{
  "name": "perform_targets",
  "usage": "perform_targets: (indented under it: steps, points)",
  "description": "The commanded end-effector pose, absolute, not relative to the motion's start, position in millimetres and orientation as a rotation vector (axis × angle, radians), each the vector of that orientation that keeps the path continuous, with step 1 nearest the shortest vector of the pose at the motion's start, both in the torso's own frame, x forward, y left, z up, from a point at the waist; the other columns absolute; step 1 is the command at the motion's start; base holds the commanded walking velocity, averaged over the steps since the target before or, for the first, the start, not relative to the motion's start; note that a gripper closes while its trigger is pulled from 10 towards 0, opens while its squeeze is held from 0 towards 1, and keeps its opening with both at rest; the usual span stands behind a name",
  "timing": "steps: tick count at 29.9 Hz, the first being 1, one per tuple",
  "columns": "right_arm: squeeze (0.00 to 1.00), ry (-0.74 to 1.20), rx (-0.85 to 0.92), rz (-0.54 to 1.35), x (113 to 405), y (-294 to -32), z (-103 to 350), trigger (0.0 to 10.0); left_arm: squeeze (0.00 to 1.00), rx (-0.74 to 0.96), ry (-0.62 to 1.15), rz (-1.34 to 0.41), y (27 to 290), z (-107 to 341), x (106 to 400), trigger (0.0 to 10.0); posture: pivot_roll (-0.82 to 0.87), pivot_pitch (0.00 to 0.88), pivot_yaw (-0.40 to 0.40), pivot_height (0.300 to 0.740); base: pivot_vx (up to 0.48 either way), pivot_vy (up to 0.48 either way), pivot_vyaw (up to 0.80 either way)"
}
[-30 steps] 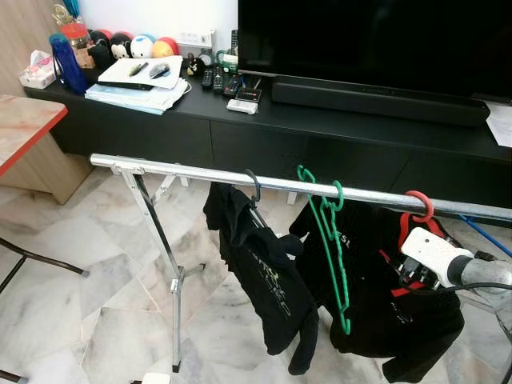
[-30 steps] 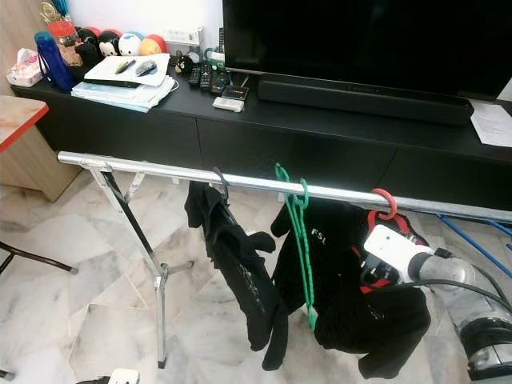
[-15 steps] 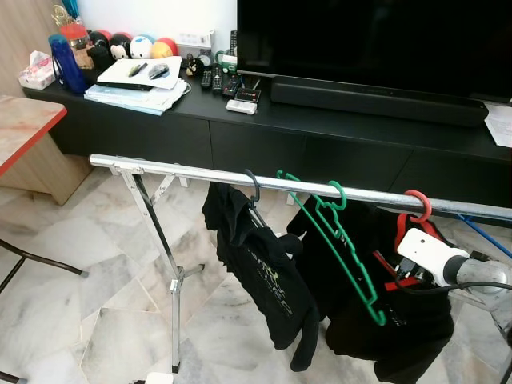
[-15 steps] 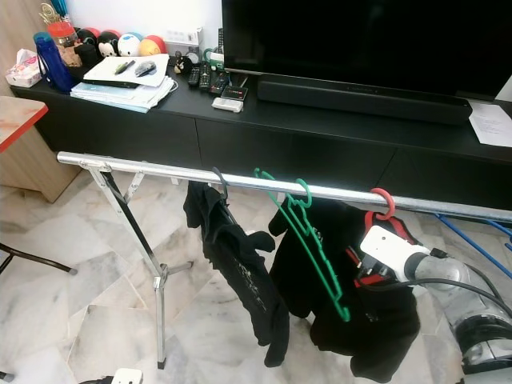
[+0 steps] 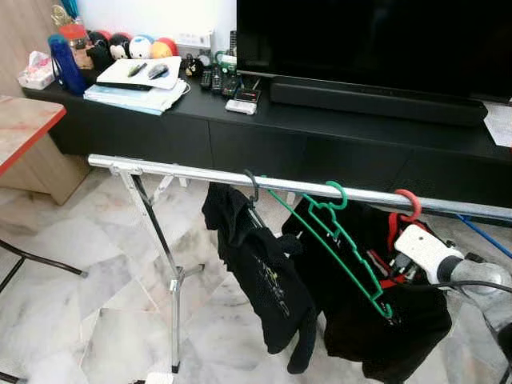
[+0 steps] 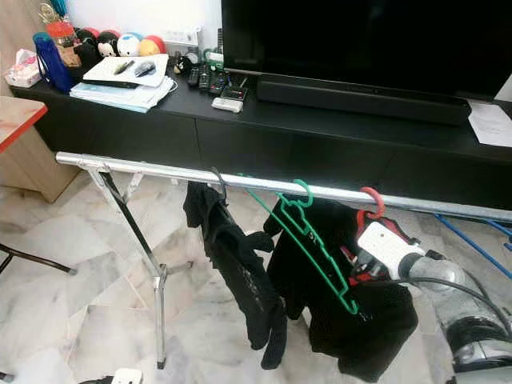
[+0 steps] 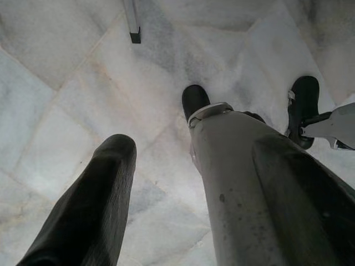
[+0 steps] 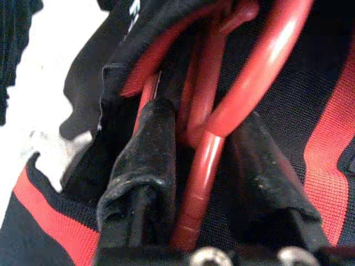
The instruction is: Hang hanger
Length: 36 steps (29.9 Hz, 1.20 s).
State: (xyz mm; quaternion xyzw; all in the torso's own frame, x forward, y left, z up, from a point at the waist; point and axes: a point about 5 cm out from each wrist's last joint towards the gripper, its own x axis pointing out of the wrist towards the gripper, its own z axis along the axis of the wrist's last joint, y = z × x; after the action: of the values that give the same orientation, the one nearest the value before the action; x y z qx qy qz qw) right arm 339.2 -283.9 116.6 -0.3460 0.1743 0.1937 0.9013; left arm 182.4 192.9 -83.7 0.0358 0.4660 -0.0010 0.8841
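A red hanger [image 5: 406,206] carrying a black and red garment [image 5: 392,320] has its hook over the silver rail [image 5: 176,170], toward the rail's right end. My right gripper [image 8: 202,166] is open around the red hanger's neck just below the hook, its fingers [image 8: 144,160] pressed into the cloth. In the eye views its white wrist [image 5: 420,250] sits right under the hook. An empty green hanger [image 5: 340,236] hangs tilted beside it, its lower end against the garment. My left gripper [image 7: 199,221] hangs idle above the floor, fingers apart.
A black shirt [image 5: 260,272] hangs on a dark hanger mid-rail. The rack's folding leg [image 5: 172,280] stands on marble floor at left. Behind is a black TV cabinet [image 5: 240,136] with a TV, and a red-edged table [image 5: 24,120] at far left.
The green hanger has swung from hanging straight down to tilted, its lower end now to the right. The red hanger's hook and my right gripper have shifted slightly left along the rail.
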Motion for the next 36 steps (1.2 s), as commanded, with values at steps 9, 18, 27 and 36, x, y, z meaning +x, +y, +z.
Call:
perform_targets:
  steps: [9,18,27,36]
  points:
    - [0.0,0.325,-0.484,0.337,333,-269,94,0.0,0.0,0.07,1.017,0.003,193,-89,172,10.0,-0.01,0.175,-0.034,0.74,0.0,0.0,0.0]
    - [0.0,0.158,-0.245,0.035,332,-257,92,0.0,0.0,0.074,1.024,0.009,202,-90,167,10.0,-0.02,0.184,-0.038,0.74,0.0,0.0,0.0]
    - [0.0,0.115,-0.106,-0.131,318,-243,81,0.0,0.0,0.075,1.032,0.0,200,-91,164,10.0,-0.02,0.189,-0.041,0.74,0.0,0.0,0.0]
    - [0.0,0.026,0.017,-0.261,301,-235,81,0.0,0.0,0.078,1.038,0.002,205,-92,160,10.0,-0.02,0.189,-0.041,0.74,0.0,0.0,0.0]
